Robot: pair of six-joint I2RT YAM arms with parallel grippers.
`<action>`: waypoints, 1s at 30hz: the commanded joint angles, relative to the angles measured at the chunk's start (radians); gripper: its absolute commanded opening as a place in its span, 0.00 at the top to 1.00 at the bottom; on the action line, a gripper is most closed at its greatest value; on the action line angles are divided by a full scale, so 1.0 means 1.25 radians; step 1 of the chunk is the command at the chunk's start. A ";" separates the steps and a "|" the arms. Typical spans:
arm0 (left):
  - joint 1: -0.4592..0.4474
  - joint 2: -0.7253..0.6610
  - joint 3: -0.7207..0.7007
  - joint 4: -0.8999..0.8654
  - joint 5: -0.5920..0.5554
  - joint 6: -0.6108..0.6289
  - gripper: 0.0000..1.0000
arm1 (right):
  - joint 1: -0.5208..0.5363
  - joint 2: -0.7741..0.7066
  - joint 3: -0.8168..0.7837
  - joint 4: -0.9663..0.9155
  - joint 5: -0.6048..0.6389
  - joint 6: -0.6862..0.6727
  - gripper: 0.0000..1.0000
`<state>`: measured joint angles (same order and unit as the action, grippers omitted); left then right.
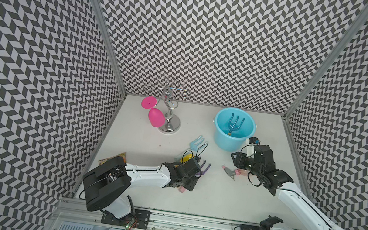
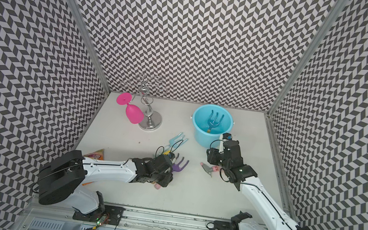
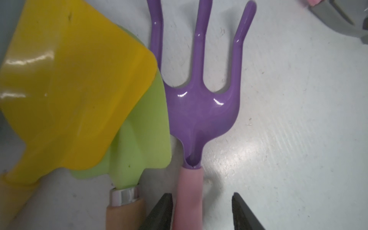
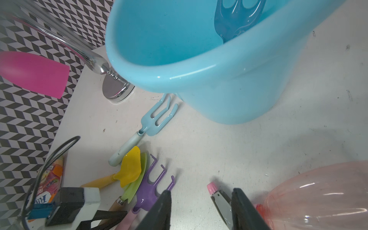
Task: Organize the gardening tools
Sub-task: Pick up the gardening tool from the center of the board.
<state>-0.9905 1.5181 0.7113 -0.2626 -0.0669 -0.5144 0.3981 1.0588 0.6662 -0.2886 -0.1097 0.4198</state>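
My left gripper (image 3: 202,211) is open astride the pink handle of the purple rake (image 3: 199,111); one finger touches the handle and the other stands apart. Beside the rake lie the yellow scoop (image 3: 69,89) and, under it, the green trowel (image 3: 143,129). The pale blue fork (image 1: 196,143) lies further back. A blue rake (image 1: 235,125) stands in the blue bucket (image 1: 216,125). My right gripper (image 4: 201,211) hangs open and empty well above the table. The pink spray bottle (image 4: 318,195) with the grey trigger lies below it.
A pink wine glass (image 1: 154,116) hangs upside down on a chrome rack (image 1: 169,124) at the back left. An orange packet (image 2: 96,155) lies by the left wall, behind the left arm. Patterned walls close in three sides.
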 commanded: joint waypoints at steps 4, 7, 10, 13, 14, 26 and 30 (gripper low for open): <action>-0.030 0.045 0.050 0.002 -0.025 0.012 0.58 | 0.006 -0.016 -0.013 0.032 0.005 0.003 0.49; -0.045 0.057 0.056 -0.008 -0.039 0.014 0.63 | 0.006 -0.016 -0.018 0.036 0.007 0.008 0.49; -0.058 0.056 0.051 -0.006 -0.046 0.014 0.71 | 0.006 -0.017 -0.017 0.036 0.007 0.011 0.49; -0.060 0.055 0.052 -0.005 -0.051 0.018 0.87 | 0.006 -0.018 -0.013 0.035 0.004 0.012 0.49; -0.060 0.053 0.055 -0.005 -0.053 0.019 0.91 | 0.006 -0.020 -0.012 0.036 0.001 0.013 0.49; -0.054 -0.101 0.108 -0.004 -0.122 0.069 1.00 | 0.004 -0.066 0.055 0.052 -0.138 -0.002 0.45; -0.050 -0.155 0.126 0.019 -0.151 0.080 1.00 | 0.004 -0.100 0.067 0.092 -0.220 0.005 0.40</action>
<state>-1.0595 1.3666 0.8371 -0.2768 -0.2035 -0.4416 0.3981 0.9730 0.7170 -0.2584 -0.2779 0.4278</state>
